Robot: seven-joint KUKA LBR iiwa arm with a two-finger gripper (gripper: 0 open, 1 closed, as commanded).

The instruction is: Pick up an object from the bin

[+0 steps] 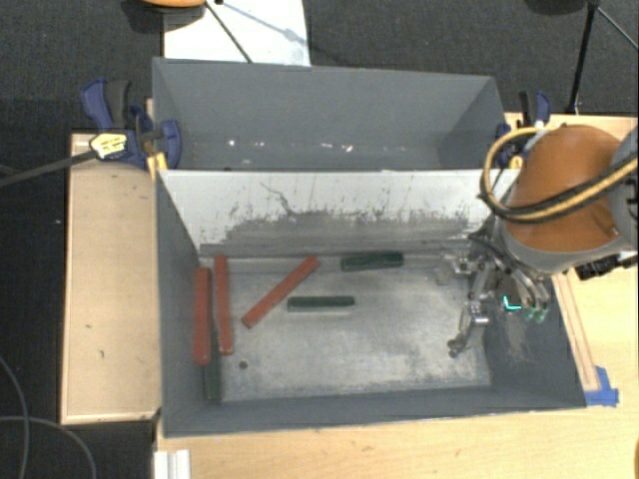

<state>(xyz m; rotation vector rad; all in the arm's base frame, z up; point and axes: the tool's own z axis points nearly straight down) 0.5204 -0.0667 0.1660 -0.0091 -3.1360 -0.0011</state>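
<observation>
The gripper (467,332) hangs over bare bin (379,367) floor (open or closed, I cannot tell). Closing here likely catches nothing; the nearest green stick (371,261) lies well apart.

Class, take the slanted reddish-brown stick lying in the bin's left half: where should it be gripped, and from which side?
Probably its upper half, from straight above, closing across the narrow width. The slanted stick lies flat, and its lower end nears two red sticks.
</observation>
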